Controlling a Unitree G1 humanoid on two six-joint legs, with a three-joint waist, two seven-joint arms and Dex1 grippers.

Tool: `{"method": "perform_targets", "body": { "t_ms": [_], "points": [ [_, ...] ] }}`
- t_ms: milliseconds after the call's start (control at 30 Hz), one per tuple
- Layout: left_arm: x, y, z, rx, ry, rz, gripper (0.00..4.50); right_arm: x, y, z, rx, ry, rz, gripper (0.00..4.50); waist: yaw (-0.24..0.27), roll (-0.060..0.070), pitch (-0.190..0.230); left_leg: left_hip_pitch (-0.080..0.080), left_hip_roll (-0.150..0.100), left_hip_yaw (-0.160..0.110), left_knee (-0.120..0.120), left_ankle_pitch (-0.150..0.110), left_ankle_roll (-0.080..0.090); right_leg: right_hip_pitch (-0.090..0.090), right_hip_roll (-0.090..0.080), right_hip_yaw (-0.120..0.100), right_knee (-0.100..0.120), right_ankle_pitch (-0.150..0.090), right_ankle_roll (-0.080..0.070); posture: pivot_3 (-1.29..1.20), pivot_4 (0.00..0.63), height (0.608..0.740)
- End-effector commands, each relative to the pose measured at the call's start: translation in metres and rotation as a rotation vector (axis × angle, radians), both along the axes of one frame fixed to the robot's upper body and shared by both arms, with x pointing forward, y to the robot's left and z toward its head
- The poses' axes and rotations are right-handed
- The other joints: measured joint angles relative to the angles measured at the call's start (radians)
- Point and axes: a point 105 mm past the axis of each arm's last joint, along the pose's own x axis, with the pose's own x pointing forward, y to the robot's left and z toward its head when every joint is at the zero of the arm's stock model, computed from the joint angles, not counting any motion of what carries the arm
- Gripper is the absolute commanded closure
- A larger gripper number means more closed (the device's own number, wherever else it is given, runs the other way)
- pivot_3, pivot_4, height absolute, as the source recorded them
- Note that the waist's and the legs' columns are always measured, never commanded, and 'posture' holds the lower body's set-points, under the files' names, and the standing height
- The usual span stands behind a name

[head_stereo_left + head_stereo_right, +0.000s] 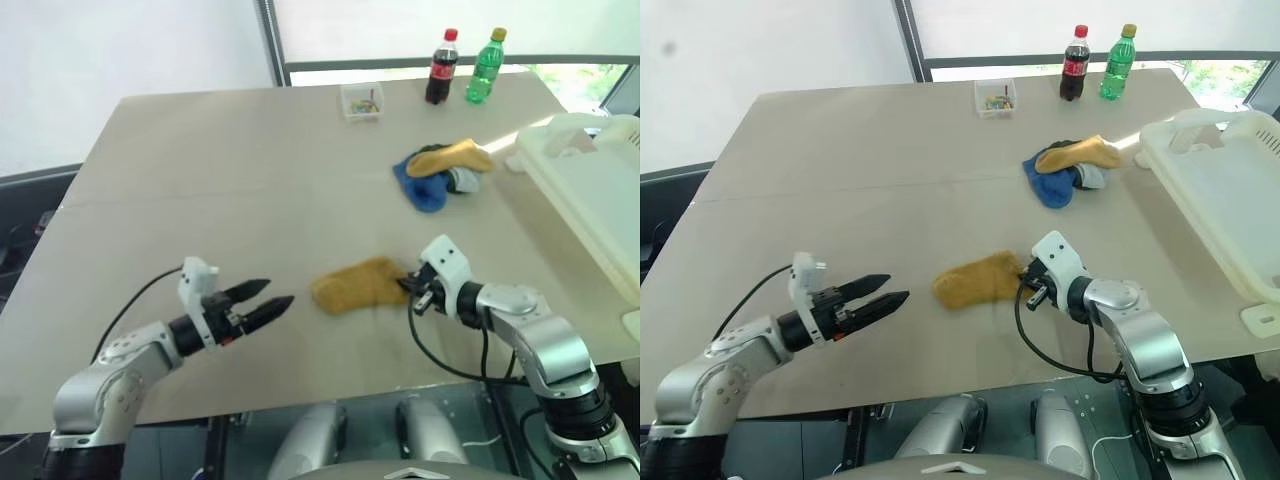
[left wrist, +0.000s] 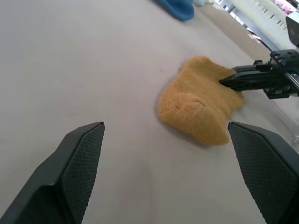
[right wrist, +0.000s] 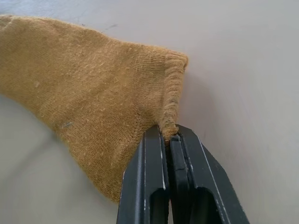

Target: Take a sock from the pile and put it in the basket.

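Nearest the robot, a mustard-yellow knitted sock lies flat on the pale beige table, its long axis running left to right, ribbed cuff toward the right gripper. That gripper's two black fingers are pressed together on the cuff's edge, pinching the fabric; the sock's body rests on the table. To the sock's left, the left gripper hovers just above the table with its fingers spread wide and nothing between them, pointing toward the sock but apart from it.

Farther back and to the right sits the pile of soft socks: a blue one underneath, a second mustard one draped across the top with its long axis left to right, white-grey and dark pieces tucked at the right side; how many socks are there cannot be told.

Just right of the pile stands the large cream-white plastic laundry basket, cut off by the picture's right edge; the part of its inside that shows holds nothing.

At the far edge a small clear plastic box holds colourful bits too small to identify, with a dark cola bottle and a green bottle beside it.
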Motion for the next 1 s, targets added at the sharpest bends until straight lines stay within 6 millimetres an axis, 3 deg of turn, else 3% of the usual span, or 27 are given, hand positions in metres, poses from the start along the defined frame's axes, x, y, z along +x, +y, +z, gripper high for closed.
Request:
{"method": "perform_targets", "body": {
  "t_ms": [33, 467, 567, 833, 1000],
  "points": [
    [0.005, -0.014, 0.001, 0.023, -0.021, -0.061, 0.00, 0.001, -0.003, 0.002, 0.003, -0.011, -0.048, 4.46, 0.000, 0.000, 0.000, 0.000, 0.000, 0.000, 0.000, 0.000, 0.000, 0.000, 0.000, 0.000, 0.000, 0.000, 0.000, 0.00, 0.150, 0.740],
    [0.004, -0.049, -0.009, -0.049, 0.212, -0.128, 0.00, -0.006, -0.004, 0.001, 0.000, -0.009, -0.060, 4.46, 0.003, -0.001, -0.001, 0.000, 0.000, 0.000, 0.000, 0.000, 0.000, 0.000, 0.000, 0.000, 0.000, 0.000, 0.000, 0.00, 0.150, 0.740],
    [0.012, -0.060, -0.009, -0.096, 0.260, -0.118, 0.68, -0.008, -0.003, 0.002, 0.004, -0.009, -0.059, 4.50, 0.006, -0.001, -0.001, 0.000, 0.000, -0.001, 0.000, 0.000, 0.000, 0.000, 0.000, -0.001, 0.000, 0.000, 0.000, 0.00, 0.150, 0.740],
    [0.013, -0.068, -0.006, -0.135, 0.316, -0.128, 4.28, -0.010, -0.004, 0.007, 0.019, -0.032, -0.074, 4.50, 0.000, -0.002, -0.002, 0.000, 0.000, 0.000, 0.001, 0.000, 0.000, 0.000, 0.000, 0.000, 0.001, 0.000, 0.000, 0.00, 0.150, 0.740],
    [0.000, -0.051, 0.005, -0.132, 0.318, -0.141, 4.41, -0.027, -0.010, 0.018, 0.080, -0.046, -0.058, 4.50, -0.001, -0.002, -0.001, -0.001, 0.000, -0.001, 0.001, 0.000, 0.000, 0.000, 0.000, 0.000, 0.001, 0.000, 0.000, 0.00, 0.150, 0.740]
  ]
}}
